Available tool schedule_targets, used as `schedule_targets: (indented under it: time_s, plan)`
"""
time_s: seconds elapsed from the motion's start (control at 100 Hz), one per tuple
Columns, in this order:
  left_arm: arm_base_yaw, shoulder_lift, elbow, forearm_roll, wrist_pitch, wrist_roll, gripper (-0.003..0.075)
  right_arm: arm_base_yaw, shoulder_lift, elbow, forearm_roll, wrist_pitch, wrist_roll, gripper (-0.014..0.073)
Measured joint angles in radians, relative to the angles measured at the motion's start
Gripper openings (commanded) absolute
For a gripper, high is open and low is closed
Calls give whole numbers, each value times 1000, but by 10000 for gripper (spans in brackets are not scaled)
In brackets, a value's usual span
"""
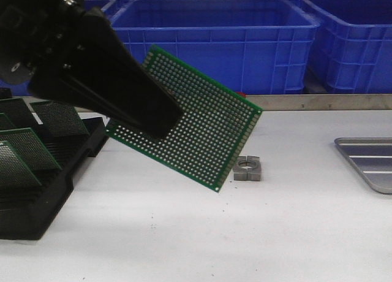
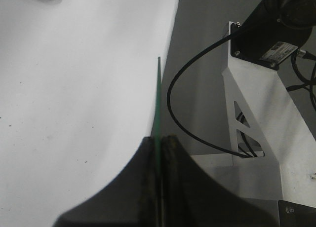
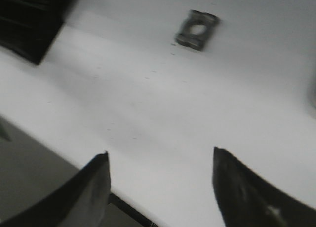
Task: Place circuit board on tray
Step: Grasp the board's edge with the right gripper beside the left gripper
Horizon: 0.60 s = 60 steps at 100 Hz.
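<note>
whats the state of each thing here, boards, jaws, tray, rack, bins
board: held off the table, tilted, in the left gripper
left gripper: jaws shut on board
right gripper: jaws open, holding nothing
tray: visible part bare
rack: holds several boards upright
metal block: lying on table
bins: contents not visible

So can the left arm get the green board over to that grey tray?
Probably yes. The left tool is shut on the circuit board, lifted above the table. Only a small metal block lies between it and the tray, and it is low.
</note>
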State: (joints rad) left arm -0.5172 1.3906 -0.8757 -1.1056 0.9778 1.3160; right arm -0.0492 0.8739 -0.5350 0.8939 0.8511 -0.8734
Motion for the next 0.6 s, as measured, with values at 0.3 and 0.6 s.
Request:
schedule_targets:
  time_s: [0.3,0.6]
  plan:
    - [0,0,0,0,-2,34,-17,178,201,-6,295,52,-578,558]
    - [0,0,0,-22,-2,52,-17,370,404,-86,376,52,-627,556]
